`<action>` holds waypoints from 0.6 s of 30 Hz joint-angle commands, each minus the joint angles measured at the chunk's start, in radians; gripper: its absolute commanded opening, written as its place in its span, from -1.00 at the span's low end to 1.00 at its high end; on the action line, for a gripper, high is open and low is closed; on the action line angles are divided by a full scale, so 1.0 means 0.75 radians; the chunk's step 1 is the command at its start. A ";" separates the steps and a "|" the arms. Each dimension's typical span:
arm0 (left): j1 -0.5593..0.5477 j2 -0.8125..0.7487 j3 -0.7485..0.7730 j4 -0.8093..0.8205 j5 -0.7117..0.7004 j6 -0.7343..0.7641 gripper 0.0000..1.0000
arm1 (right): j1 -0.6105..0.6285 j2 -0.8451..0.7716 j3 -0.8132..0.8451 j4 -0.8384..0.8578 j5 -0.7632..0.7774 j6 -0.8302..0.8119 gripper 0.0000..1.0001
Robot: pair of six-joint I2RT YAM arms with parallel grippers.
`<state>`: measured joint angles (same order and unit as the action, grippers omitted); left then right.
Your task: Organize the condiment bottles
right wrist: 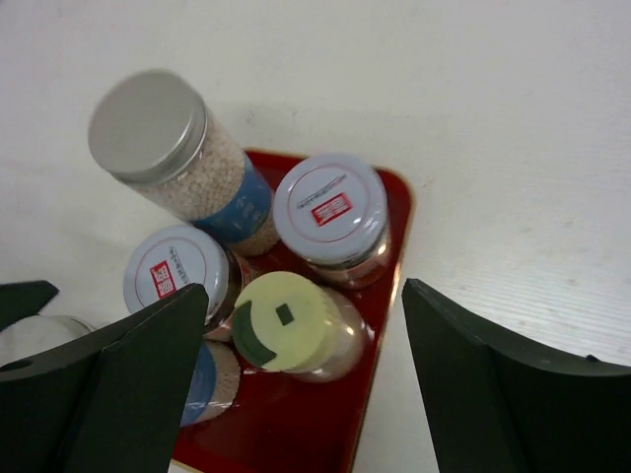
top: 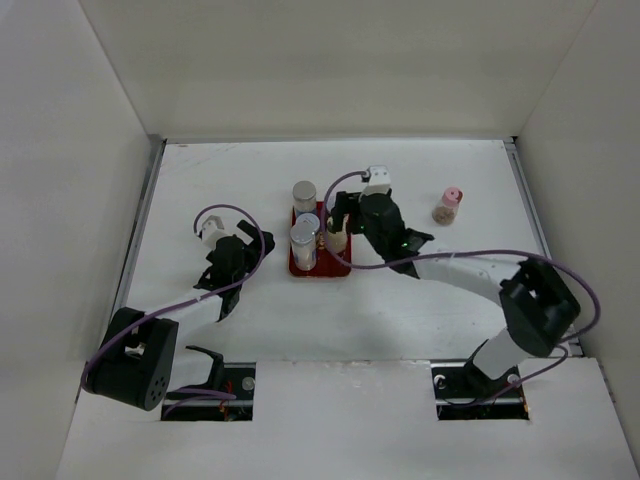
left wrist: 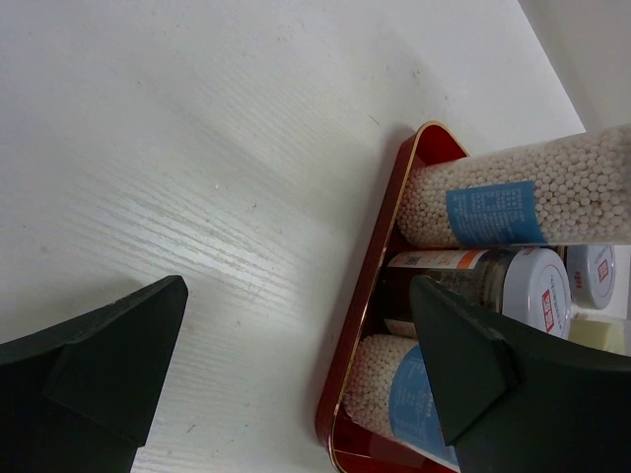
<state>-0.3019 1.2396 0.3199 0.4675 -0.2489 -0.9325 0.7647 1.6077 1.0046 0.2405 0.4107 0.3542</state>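
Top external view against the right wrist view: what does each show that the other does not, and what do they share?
Only the top external: the pink-capped bottle alone on the table, right of the red tray, and the left arm. Only the right wrist: one of the two white-lidded jars in that tray. Both: the tray, silver-capped bottles, the yellow-capped bottle between the open right gripper fingers.

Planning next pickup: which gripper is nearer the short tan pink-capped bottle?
Right. The right gripper is over the dark-red rectangular tray, left of the pink-capped bottle; left gripper lies beyond that tray.
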 commanded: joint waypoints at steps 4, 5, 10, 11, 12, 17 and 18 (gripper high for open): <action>-0.007 -0.025 -0.009 0.056 0.011 -0.012 1.00 | -0.325 -0.256 -0.163 0.072 0.190 0.016 0.87; -0.014 -0.023 -0.007 0.056 0.005 -0.012 1.00 | -0.388 -0.264 -0.182 0.070 0.268 0.023 0.92; -0.018 -0.021 -0.005 0.056 0.011 -0.012 1.00 | -0.668 -0.156 -0.133 0.056 0.361 -0.022 1.00; -0.020 -0.025 -0.005 0.058 0.005 -0.012 1.00 | -0.705 -0.129 -0.113 0.037 0.340 -0.026 1.00; -0.022 -0.021 -0.005 0.058 0.001 -0.012 1.00 | -0.734 -0.097 -0.092 0.019 0.318 -0.020 1.00; -0.022 -0.025 -0.007 0.058 0.001 -0.012 1.00 | -0.816 0.059 0.002 -0.030 0.179 -0.014 1.00; -0.024 -0.017 -0.003 0.058 -0.001 -0.010 1.00 | -0.820 0.077 0.004 -0.020 0.154 -0.008 0.96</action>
<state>-0.3111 1.2396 0.3199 0.4675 -0.2466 -0.9325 0.1608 1.6436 0.9508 0.2203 0.5877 0.3473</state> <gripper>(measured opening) 0.997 0.991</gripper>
